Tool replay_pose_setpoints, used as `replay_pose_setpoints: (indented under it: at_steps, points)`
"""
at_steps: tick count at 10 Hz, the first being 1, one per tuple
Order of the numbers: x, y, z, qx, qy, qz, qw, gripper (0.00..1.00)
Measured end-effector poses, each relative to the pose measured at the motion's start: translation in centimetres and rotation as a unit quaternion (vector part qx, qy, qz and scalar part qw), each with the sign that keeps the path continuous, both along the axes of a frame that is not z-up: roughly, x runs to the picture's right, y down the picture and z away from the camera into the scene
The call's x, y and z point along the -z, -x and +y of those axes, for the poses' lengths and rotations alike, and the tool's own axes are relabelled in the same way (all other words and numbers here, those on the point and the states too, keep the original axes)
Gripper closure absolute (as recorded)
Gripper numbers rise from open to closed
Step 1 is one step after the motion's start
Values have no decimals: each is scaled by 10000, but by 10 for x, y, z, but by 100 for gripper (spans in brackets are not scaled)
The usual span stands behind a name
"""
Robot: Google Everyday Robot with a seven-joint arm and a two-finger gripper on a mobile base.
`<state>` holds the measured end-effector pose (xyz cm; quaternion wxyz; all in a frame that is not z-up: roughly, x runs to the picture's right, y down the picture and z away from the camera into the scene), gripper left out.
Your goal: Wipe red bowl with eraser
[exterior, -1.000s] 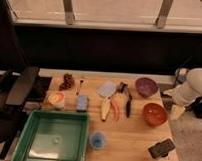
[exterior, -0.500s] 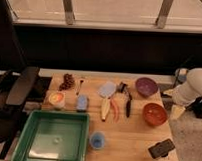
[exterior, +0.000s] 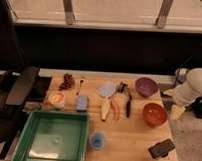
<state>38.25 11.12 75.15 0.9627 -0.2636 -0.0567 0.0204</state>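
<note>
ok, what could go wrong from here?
The eraser lies at the front right corner of the table; a sloppy grasp could knock it off. The red bowl sits near the right edge, close to the purple bowl; wiping may shove it. The gripper hangs just right of that bowl.

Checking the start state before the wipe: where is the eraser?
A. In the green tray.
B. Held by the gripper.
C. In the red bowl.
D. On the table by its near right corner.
D: the eraser lies on the table by its near right corner, apart from the red bowl; the gripper hangs off the table's right edge.
</note>
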Motion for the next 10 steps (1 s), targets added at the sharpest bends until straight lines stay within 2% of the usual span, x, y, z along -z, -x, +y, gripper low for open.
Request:
replay_pose_setpoints:
  at_steps: [10]
  points:
    - [1,0,0,48,-18,-10,10000,20]
